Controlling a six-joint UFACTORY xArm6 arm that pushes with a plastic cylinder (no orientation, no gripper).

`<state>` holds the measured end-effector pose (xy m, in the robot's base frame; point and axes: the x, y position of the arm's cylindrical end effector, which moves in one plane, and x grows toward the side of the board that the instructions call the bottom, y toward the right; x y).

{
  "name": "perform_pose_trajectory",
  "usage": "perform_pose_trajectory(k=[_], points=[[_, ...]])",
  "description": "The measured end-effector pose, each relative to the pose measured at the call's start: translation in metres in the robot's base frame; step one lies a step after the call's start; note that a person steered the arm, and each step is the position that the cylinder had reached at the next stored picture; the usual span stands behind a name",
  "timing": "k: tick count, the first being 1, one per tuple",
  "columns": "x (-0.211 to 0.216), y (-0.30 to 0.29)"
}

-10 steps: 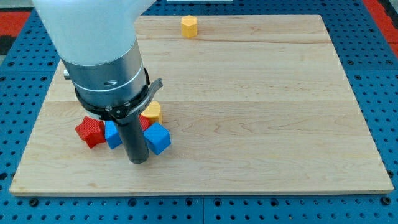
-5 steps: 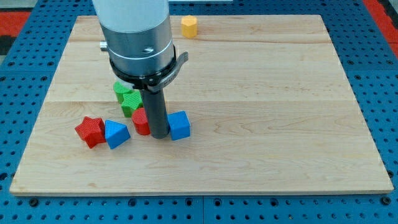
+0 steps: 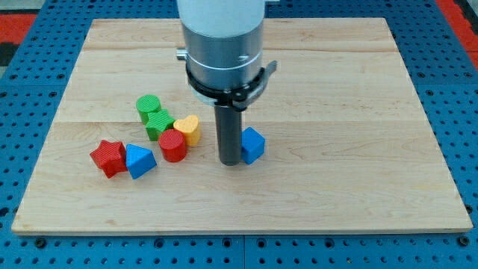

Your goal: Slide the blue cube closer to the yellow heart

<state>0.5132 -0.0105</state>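
Observation:
The blue cube (image 3: pixel 253 144) sits near the middle of the wooden board (image 3: pixel 351 112), touching the right side of my rod. My tip (image 3: pixel 229 161) rests on the board just left of the cube. The yellow heart (image 3: pixel 188 128) lies to the left of the tip, beside a red cylinder (image 3: pixel 172 146). The tip stands between the heart and the cube.
A green cylinder (image 3: pixel 149 106) and a green star-like block (image 3: pixel 158 123) sit left of the heart. A red star (image 3: pixel 109 157) and a blue triangular block (image 3: pixel 140 161) lie at the lower left. The arm's body hides the board's top middle.
The arm has moved to the view's right, pushing the blue cube right, away from the heart. The yellow heart has come out from behind the arm; the yellow block at the top is now hidden.

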Motion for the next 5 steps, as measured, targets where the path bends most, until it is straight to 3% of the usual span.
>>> perform_pose_trajectory(k=[3,5], points=[[-0.001,0.083],[-0.045,0.096]])
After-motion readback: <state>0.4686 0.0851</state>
